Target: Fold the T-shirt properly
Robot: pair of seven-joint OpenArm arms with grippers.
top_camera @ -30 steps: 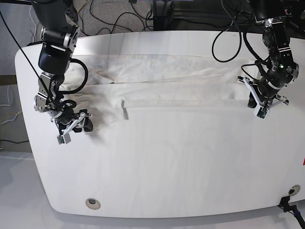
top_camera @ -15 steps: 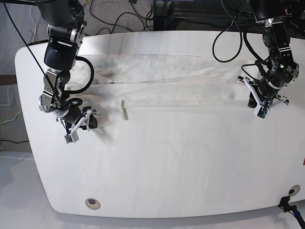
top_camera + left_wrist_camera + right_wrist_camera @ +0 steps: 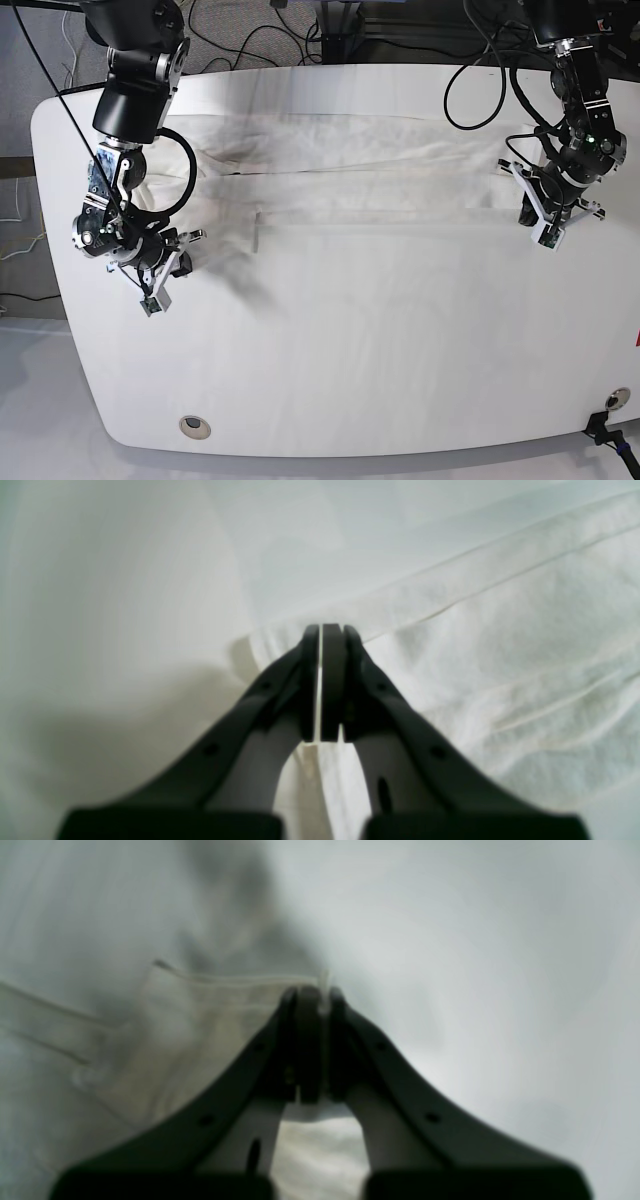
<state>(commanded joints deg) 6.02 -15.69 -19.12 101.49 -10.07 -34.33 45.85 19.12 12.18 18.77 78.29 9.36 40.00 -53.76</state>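
I have 1 T-shirt (image 3: 330,160) on the bench (image 3: 350,380), spread in a long, flat white band across the far half, plain white side showing. 2 arms are over it, 1 at each end. My left gripper (image 3: 543,222) sits at the end on the base view's right; in its wrist view the left gripper (image 3: 325,680) has its jaws pressed together with a thin white layer of cloth between them. My right gripper (image 3: 160,285) is at the opposite end; the right gripper (image 3: 312,1040) is likewise clamped on a lifted edge of the fabric. 2 round holes mark the bench's near edge.
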